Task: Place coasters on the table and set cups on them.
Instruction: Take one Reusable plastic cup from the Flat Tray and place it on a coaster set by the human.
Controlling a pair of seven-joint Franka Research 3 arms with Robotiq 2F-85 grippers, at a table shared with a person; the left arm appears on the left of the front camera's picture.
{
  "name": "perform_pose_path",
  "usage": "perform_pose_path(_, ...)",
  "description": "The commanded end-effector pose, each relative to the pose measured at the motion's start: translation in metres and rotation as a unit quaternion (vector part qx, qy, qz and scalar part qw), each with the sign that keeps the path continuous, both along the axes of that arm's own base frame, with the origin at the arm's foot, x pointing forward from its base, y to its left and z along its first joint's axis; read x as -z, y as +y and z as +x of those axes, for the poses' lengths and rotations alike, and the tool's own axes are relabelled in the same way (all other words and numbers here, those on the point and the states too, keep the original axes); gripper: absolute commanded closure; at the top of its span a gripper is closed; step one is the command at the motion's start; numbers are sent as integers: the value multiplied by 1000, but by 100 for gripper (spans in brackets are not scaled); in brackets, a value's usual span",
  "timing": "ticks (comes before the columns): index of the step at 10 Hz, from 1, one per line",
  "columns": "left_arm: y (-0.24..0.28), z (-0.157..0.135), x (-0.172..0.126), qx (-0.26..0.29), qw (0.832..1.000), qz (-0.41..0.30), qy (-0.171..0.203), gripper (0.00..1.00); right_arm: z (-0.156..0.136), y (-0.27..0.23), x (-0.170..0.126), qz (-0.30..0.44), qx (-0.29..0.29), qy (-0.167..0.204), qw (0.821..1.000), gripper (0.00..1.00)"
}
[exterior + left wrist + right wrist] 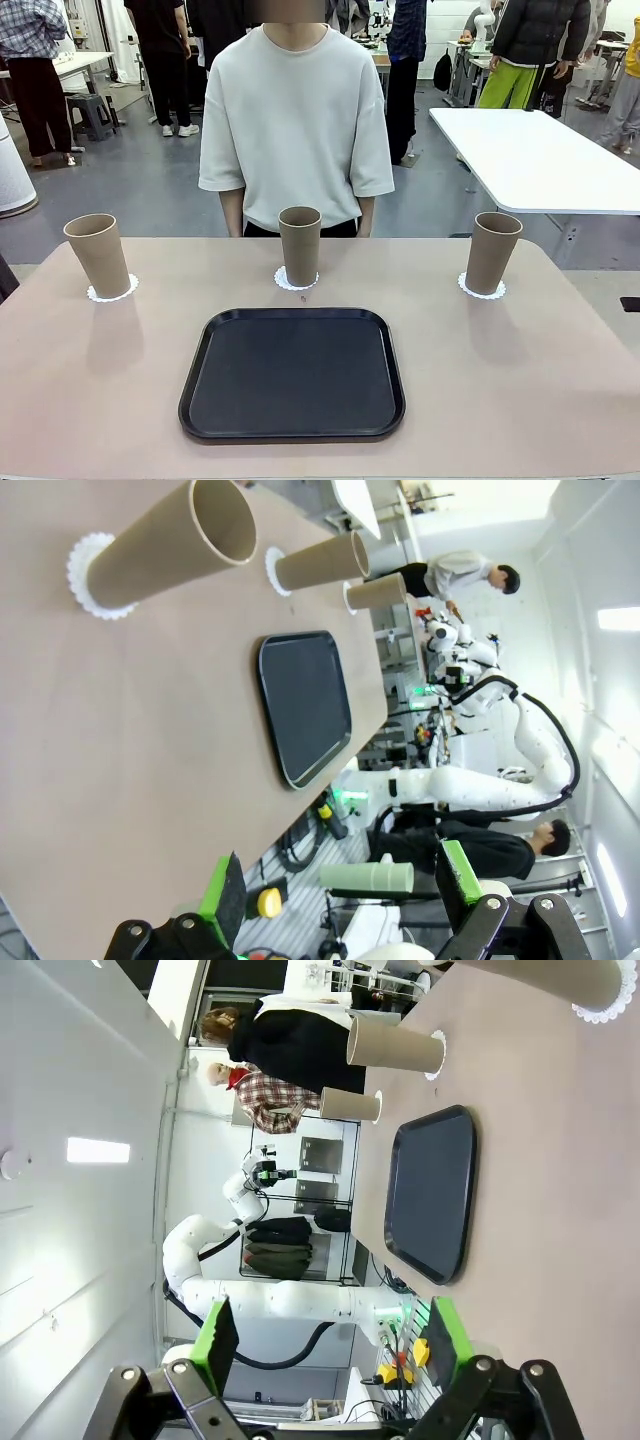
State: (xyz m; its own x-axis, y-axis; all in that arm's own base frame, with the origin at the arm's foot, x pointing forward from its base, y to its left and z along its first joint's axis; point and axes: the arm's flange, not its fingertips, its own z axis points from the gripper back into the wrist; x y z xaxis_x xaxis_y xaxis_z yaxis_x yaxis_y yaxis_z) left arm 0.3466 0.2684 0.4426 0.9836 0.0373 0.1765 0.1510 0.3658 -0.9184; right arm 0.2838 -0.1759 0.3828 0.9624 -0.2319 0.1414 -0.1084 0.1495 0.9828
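Note:
Three tan cups stand upright in a row across the far half of the table (90, 380), each on a white scalloped coaster: the left cup (98, 255) on its coaster (112, 291), the middle cup (299, 245) on its coaster (296, 282), and the right cup (492, 252) on its coaster (482, 289). My left gripper (340, 885) is open and holds nothing; it is off the table's edge, with the left cup (170, 545) nearest in its view. My right gripper (330, 1338) is likewise open and holds nothing, well back from the right cup (560, 975).
A black tray (292, 373) with nothing on it lies on the table's near middle. A person (295, 120) stands behind the far edge with both arms down. A white table (540, 160) stands at the far right.

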Motion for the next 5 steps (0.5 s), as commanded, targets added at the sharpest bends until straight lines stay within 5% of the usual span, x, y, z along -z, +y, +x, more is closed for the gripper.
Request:
perform_pose_path(1, 0, -1, -2, -4, 1000, -1, -2, 0, -7, 3, 0, 0, -2, -3, 1000, 0)
perform_pose_path(5, 0, -1, -2, -4, 1000, -1, -2, 0, -7, 3, 0, 0, -2, -3, 1000, 0)
